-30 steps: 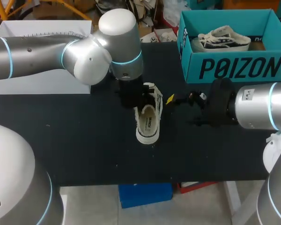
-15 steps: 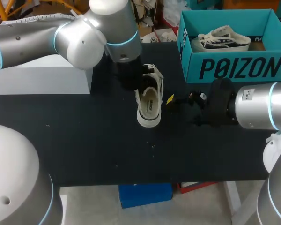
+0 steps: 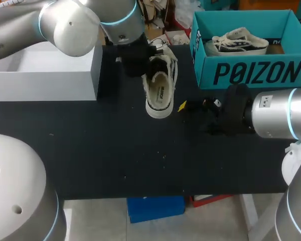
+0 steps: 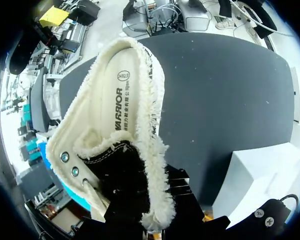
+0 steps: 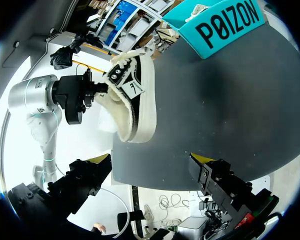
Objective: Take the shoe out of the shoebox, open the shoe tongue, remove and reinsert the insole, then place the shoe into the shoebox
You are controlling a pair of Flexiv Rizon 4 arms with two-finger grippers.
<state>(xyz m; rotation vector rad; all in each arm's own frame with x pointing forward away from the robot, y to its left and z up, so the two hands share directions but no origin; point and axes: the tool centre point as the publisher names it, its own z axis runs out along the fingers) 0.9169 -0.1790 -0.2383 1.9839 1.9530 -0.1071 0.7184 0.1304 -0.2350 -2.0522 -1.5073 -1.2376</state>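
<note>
Shoe (image 3: pixel 159 93) with fluffy lining was pinched at its front end by the left gripper (image 3: pixel 143 60), heel sticking out ahead, right gripper (image 5: pixel 151 162) was spread wide, held nothing, shoe ahead of it, apart.

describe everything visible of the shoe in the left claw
The shoe is a black canvas sneaker with a thick white rubber sole, cream fleecy lining, metal eyelets and a printed insole lying inside. The left claw grips its upper near the eyelets, holding it tilted, opening upward, over the black table.
</note>
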